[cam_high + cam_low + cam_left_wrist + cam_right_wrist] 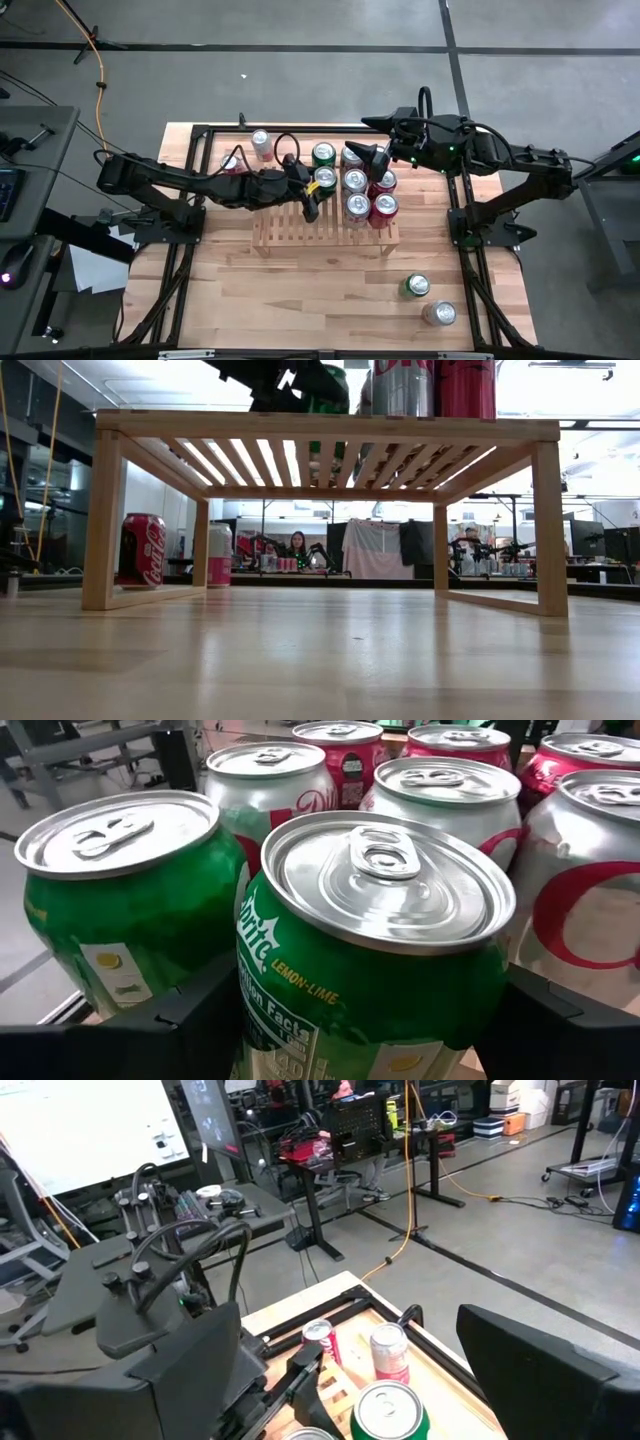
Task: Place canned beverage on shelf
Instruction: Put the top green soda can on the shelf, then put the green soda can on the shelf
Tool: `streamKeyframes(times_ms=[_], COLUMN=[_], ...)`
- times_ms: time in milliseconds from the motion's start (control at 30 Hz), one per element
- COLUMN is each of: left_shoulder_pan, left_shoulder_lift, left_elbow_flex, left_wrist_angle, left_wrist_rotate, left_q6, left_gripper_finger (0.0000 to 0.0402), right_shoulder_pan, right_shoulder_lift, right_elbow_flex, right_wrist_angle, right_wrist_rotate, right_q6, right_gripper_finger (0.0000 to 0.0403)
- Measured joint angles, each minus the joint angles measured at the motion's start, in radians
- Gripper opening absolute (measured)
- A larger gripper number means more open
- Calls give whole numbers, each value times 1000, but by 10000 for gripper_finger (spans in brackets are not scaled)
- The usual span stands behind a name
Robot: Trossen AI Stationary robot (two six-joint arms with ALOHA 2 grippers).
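Note:
The light wooden slatted shelf (300,228) stands mid-table and carries several upright cans: green, silver and red. My left gripper (317,184) reaches in from the table's left and is shut on a green lemon-lime can (370,950) at the left of the group. A second green can (120,890) stands next to it on the shelf. My right gripper (373,158) is open and empty above the far cans. Its fingers show wide apart in the right wrist view (370,1380). In the low view the shelf top (330,425) carries the cans. My left gripper pinches the green can's side wall (255,990) between its two fingers (190,1020), one on each side, below the top rim. The fingers come from the table's left, slanting down. The can stands upright among the other cans. Its bottom is hidden in the wrist view.
Two cans stand on the table beyond the shelf's left end, a red one (232,163) and a pink-and-silver one (262,143). A green can (416,286) and a silver can (438,313) stand at the near right. The shelf's left half is bare slats.

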Motion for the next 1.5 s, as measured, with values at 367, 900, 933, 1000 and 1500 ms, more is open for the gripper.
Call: streamKeyframes(times_ms=[367,900,933,1000,1500], left_shoulder_pan=[0,-5,-7,-12,-14], left_shoulder_lift=[0,-2,-2,-3,-131], left_elbow_flex=[-3,-3,-3,-3,-3], left_wrist_angle=[-9,67,71,79,120], left_wrist_rotate=[0,4,6,7,-19], left_q6=[-34,-34,-34,-34,95], left_gripper_finger=[340,350,350,350,351], right_shoulder_pan=[0,0,0,0,0], right_shoulder_lift=[0,0,0,0,0], right_elbow_flex=[0,0,0,0,0], right_wrist_angle=[0,1,1,1,0], right_wrist_rotate=[-1,-2,-2,-2,-2], right_q6=[0,7,7,7,5], right_gripper_finger=[358,358,358,358,358])
